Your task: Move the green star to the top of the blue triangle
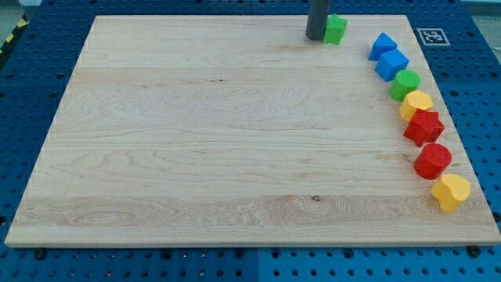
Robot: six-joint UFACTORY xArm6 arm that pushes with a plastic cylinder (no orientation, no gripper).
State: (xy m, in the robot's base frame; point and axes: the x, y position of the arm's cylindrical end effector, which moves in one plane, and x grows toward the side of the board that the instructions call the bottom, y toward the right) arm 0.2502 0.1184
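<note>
The green star (337,29) lies at the view's top edge of the wooden board (196,141), partly hidden by my rod. My tip (315,37) rests on the board right against the star's left side. The blue triangle (382,44) lies to the right of the star and a little lower, at the head of a curved row of blocks along the board's right edge. A gap of bare board separates the star from the triangle.
Below the triangle the row runs down the right edge: a blue cube (391,64), a green cylinder (405,84), a yellow block (416,103), a red star (423,127), a red cylinder (432,160) and a yellow heart (450,192).
</note>
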